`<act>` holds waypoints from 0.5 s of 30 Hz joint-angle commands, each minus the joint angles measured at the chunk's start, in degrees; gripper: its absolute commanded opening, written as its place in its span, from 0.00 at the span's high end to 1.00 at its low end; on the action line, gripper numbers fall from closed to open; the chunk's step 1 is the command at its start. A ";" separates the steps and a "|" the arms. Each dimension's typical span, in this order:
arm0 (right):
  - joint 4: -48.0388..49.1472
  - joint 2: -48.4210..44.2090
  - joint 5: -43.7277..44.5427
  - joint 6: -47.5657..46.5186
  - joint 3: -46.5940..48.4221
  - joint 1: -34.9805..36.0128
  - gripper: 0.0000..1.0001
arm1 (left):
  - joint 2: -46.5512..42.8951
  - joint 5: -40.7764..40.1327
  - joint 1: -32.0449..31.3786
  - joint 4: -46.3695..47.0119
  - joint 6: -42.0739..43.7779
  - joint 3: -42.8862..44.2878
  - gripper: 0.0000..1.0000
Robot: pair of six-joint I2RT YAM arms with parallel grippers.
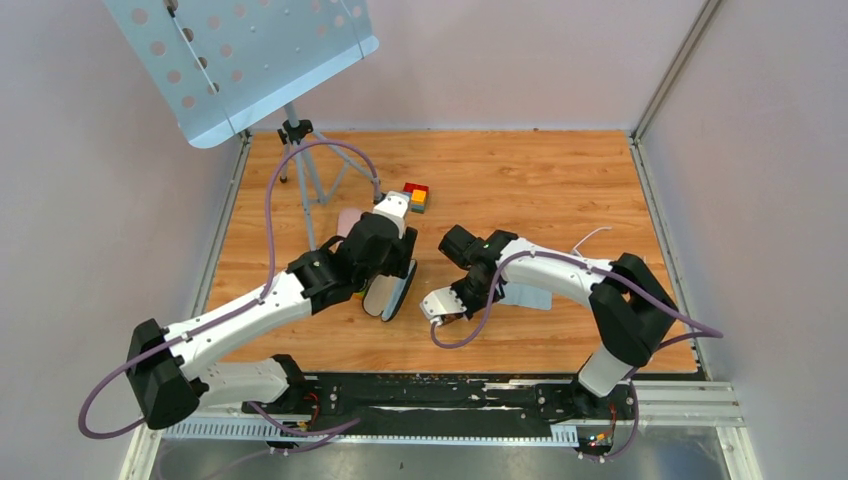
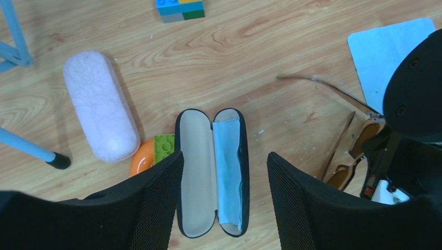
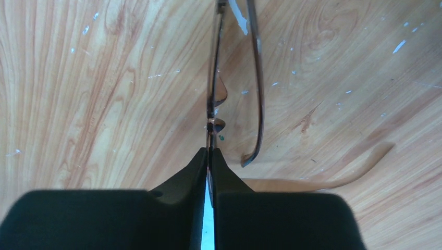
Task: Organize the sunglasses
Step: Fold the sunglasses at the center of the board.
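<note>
R gripper (image 3: 210, 156) clenched on the sunglasses (image 3: 210, 99) frame, toward the table's (image 1: 560, 170) near edge, mid-width, one temple splayed. Just left, L gripper (image 2: 225, 156) spread wide over open black case (image 2: 195, 172) w/ blue cloth (image 2: 228, 182) inside. Pink case (image 2: 99, 104) farther, toward left edge.

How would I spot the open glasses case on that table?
On the wooden table, look left of centre, beside the pink case. The open case lies flat like a book, black-rimmed, beige inside, with a blue cloth in one half; the pink case is shut.
</note>
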 commanded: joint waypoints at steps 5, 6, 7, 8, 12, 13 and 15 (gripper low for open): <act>-4.76 -5.29 0.53 -1.52 0.50 0.10 1.00 | 8.84 6.26 3.06 1.75 5.75 5.84 0.36; -6.11 -6.83 0.05 -1.97 1.00 0.65 1.00 | 10.66 7.45 3.46 1.46 6.36 7.29 0.36; -7.56 -8.39 -0.55 -2.57 1.47 1.20 1.00 | 12.65 8.52 3.86 1.03 6.92 8.96 0.36; -9.43 -9.78 -1.30 -3.25 2.01 1.78 1.00 | 14.67 9.34 4.13 0.51 7.36 10.63 0.37; -17.78 -14.31 -7.04 -6.76 4.91 3.98 1.00 | 23.03 13.45 4.83 -0.19 9.72 16.71 0.37; -19.34 -14.95 -8.39 -7.27 5.42 4.51 1.00 | 24.69 14.56 4.88 -0.57 10.29 18.34 0.37; -21.44 -15.88 -10.40 -7.47 6.33 5.57 1.00 | 27.80 17.47 4.93 -1.41 11.16 21.11 0.38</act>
